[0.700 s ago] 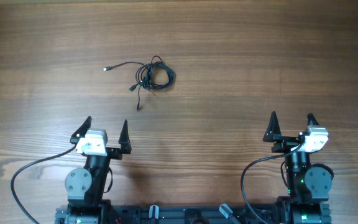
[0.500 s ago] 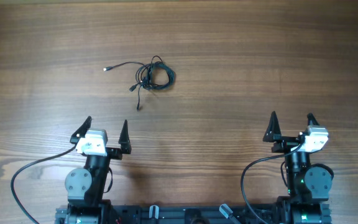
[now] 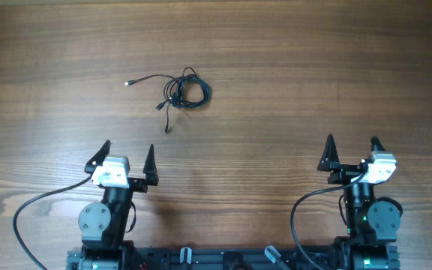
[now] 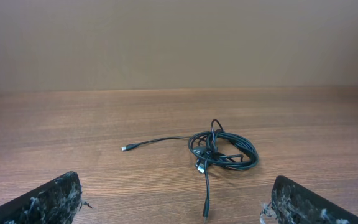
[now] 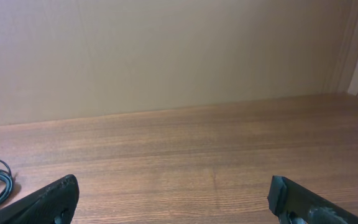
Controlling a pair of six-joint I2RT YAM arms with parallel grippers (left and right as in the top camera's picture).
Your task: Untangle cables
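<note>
- The left gripper [image 3: 128, 147] sat well above the near edge of the table [image 3: 291, 60], its two black fingers [image 4: 51, 200] spread wide with nothing between them.
- The right gripper [image 3: 352, 140] sat the same way on the other side, jaws wide apart and empty (its own camera showed only wood between the fingertips).
- The cables [image 3: 184, 91] lay in one small knot flat on the wood, ahead of the left gripper and a little to its right, well apart from its fingertips.
- From the right gripper the bundle was ahead and far off to the left; only a curve of it showed at the left edge of that wrist view.
- Most of the cord was wound into a loose, overlapping coil.
- One thin strand ran out of the coil to the left, ending in a small pale-tipped plug [image 3: 128, 82].
- Two short tails trailed back from the coil toward the left gripper, the longer one reaching nearer to it.
- Neither gripper touched any cable.
</note>
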